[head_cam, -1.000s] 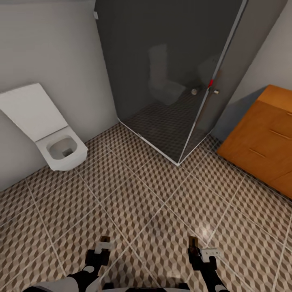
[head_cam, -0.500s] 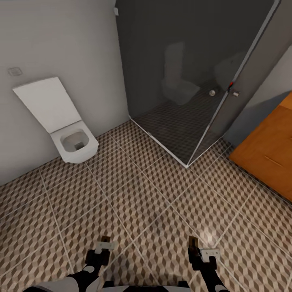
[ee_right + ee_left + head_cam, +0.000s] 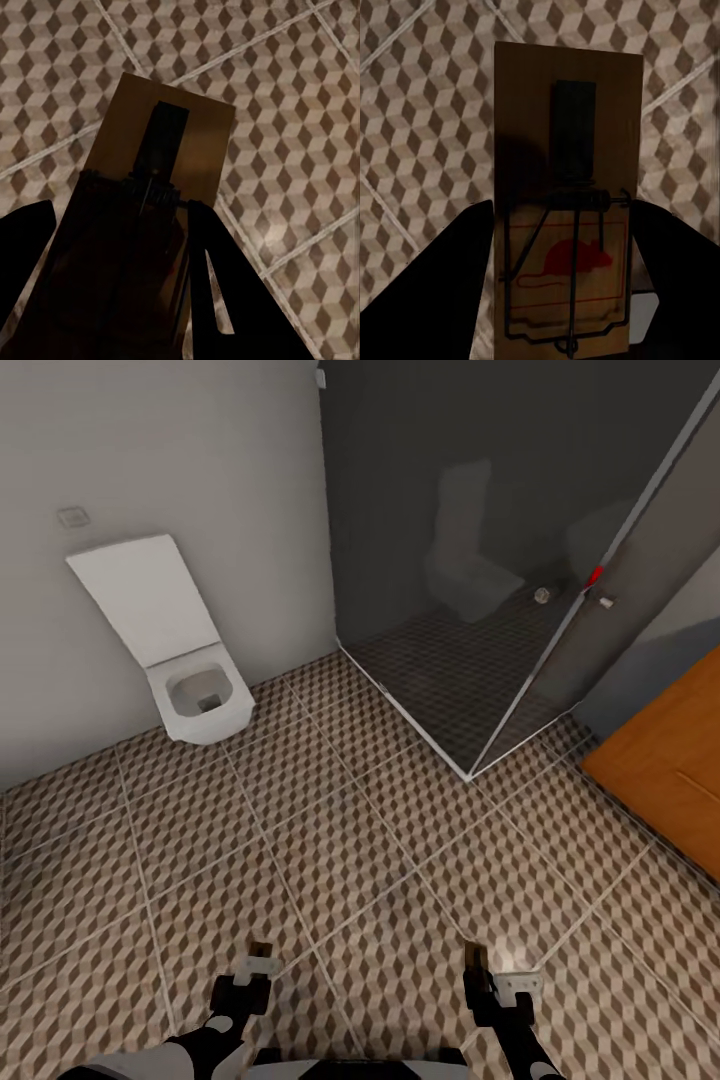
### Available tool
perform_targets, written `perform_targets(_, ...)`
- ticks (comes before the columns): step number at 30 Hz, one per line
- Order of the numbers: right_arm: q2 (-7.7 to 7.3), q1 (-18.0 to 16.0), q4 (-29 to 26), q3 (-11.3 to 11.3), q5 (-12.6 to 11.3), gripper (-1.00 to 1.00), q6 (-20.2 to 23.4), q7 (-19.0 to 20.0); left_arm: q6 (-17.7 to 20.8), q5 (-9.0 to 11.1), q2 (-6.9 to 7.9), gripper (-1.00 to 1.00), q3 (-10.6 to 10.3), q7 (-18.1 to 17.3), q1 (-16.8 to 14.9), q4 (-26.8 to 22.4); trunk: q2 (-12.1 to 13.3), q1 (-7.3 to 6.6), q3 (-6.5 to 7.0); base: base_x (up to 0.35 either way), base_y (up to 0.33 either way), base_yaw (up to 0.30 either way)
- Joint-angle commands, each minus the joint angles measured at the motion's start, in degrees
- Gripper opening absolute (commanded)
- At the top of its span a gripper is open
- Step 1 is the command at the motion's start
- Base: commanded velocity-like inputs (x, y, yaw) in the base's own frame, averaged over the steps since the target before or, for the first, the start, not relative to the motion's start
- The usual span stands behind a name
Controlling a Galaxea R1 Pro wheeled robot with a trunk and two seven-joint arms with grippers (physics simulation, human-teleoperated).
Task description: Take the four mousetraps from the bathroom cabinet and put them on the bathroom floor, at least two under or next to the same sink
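Mousetraps, one per gripper: the left gripper (image 3: 562, 300) pinches a flat brown wooden mousetrap (image 3: 566, 202) with wire spring and red mouse print; the right gripper (image 3: 124, 285) pinches a second, darker wooden mousetrap (image 3: 154, 202). Both hang above the cube-patterned tiled bathroom floor (image 3: 350, 860). Each looks light, stiff and thin, likely best held by its board edges, clear of the wire.

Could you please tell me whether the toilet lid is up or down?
Up: the toilet lid leans back against the wall, and the open bowl shows below it.
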Motion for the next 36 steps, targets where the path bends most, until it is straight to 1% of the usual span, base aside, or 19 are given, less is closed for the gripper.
perform_targets(1, -0.01, 0.0, 0.0, 0.5, -0.5, -1.00, -0.1, -0.1, -0.4, 0.5, -0.05, -1.00, -0.5, 0.2, -0.1, 0.3, -0.1, 0.03, -0.12, 0.045, -0.302, 0.228)
perform_targets(19, 0.05, 0.0, 0.0, 0.5, -0.5, -1.00, -0.1, -0.1, -0.4, 0.5, -0.01, -1.00, -0.5, 0.2, -0.1, 0.3, -0.1, 0.03, -0.93, 0.099, -0.283, 0.237)
perform_targets(28, -0.02, 0.0, 0.0, 0.5, -0.5, -1.00, -0.1, -0.1, -0.4, 0.5, 0.00, -1.00, -0.5, 0.2, -0.1, 0.3, -0.1, 0.03, -0.98, 0.150, -0.158, 0.279)
perform_targets(36, -0.02, 0.0, 0.0, 0.5, -0.5, -1.00, -0.1, -0.1, -0.4, 0.5, 0.00, -1.00, -0.5, 0.2, -0.1, 0.3, -0.1, 0.03, -0.98, 0.150, -0.075, 0.284)
